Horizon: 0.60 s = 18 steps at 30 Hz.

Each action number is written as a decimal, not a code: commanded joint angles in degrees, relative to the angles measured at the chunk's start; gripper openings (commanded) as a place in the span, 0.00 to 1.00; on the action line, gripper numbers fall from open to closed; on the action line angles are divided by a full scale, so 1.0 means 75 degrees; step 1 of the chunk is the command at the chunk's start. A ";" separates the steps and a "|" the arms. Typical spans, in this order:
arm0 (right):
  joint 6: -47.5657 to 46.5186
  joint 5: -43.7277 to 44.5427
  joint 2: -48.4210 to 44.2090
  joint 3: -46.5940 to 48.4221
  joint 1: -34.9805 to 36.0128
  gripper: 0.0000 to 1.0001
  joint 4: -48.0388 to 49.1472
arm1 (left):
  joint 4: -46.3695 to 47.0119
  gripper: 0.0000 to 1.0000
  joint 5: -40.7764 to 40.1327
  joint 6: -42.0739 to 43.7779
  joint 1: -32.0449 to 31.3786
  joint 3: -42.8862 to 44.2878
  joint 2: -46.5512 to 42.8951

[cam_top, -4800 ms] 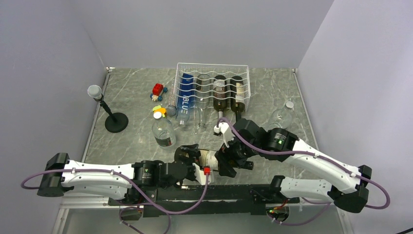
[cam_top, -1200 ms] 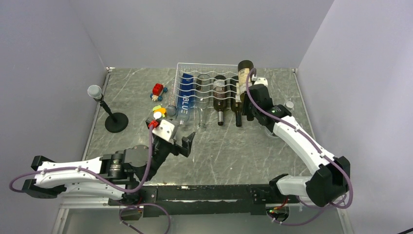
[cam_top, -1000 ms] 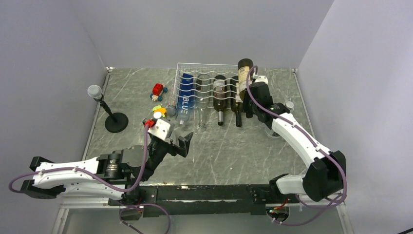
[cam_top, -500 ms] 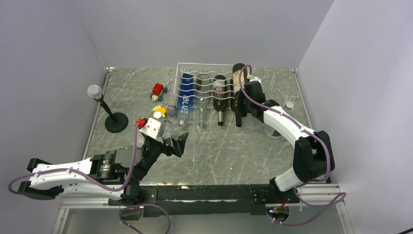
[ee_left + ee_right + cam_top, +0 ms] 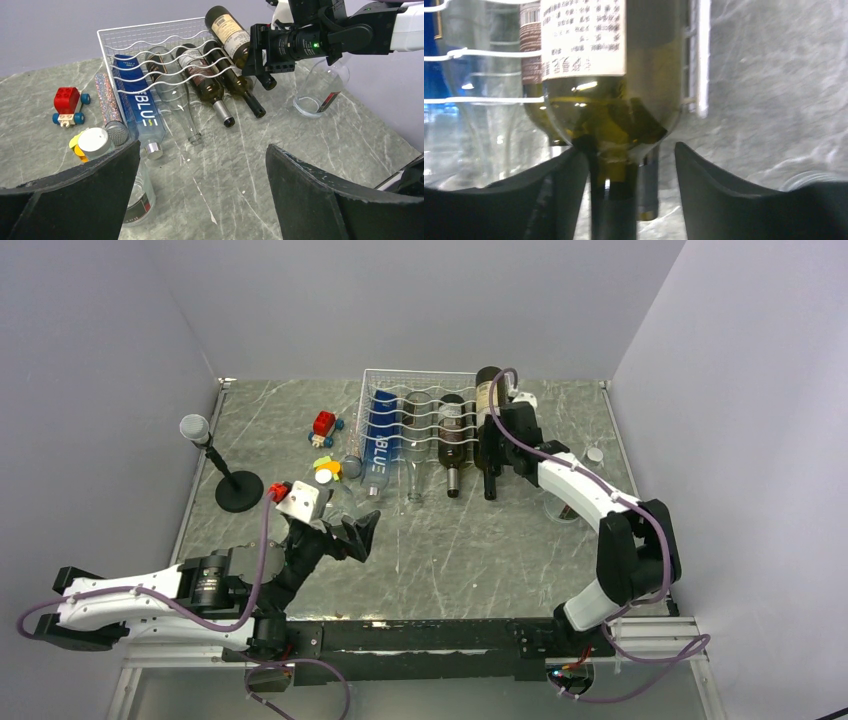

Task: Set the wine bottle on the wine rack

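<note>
The white wire wine rack [image 5: 436, 374] stands at the back and also shows in the left wrist view [image 5: 150, 31]. It holds a blue bottle, a clear bottle and two dark bottles. A dark wine bottle with a cream label [image 5: 488, 392] [image 5: 227, 29] [image 5: 589, 40] lies tilted on the rack's right side, over the rightmost dark bottle. My right gripper [image 5: 492, 447] [image 5: 256, 52] [image 5: 631, 167] is open around its neck: the neck touches the left finger, with a gap to the right one. My left gripper [image 5: 348, 536] [image 5: 202, 200] is open and empty over the front-left table.
A microphone on a black round stand [image 5: 238, 488] is at the left, with a red toy car [image 5: 323, 425] behind it. A clear bottle with a white cap [image 5: 95, 142] stands by my left gripper. Another clear bottle [image 5: 575, 485] [image 5: 317, 90] stands right of the rack.
My right gripper carried the wine bottle from the front table to the rack, lowered it onto the right side and opened. My left arm rose and shifted slightly to the left.
</note>
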 commanded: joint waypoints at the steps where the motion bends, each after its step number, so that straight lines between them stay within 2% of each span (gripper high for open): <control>1: 0.0046 0.0678 -0.0556 0.0420 -0.0140 0.79 0.0583 | 0.0038 0.99 -0.0186 -0.0120 -0.0022 0.0011 -0.0063; 3: -0.0021 0.0702 -0.0778 0.0445 -0.0143 0.90 0.0482 | -0.0024 0.99 -0.0255 -0.0124 -0.0022 0.0042 -0.0060; 7: -0.0386 0.0705 -0.1310 0.0503 -0.0034 1.00 0.0285 | -0.0110 0.99 -0.0555 -0.0153 -0.0022 0.0078 -0.0072; 10: -0.0636 0.0574 -0.1788 0.0579 0.0163 1.00 0.0045 | -0.0273 0.99 -0.0789 -0.0269 -0.0022 0.0139 -0.0101; 13: -0.0916 -0.0148 -0.2300 0.0616 0.0513 1.00 -0.0008 | -0.0487 0.99 -0.1116 -0.0563 -0.0027 0.0269 -0.0185; 18: -0.1666 -0.2204 -0.2897 0.0500 0.1581 1.00 0.0678 | -0.2238 0.99 -0.1333 -0.2653 -0.0022 0.1361 -0.0430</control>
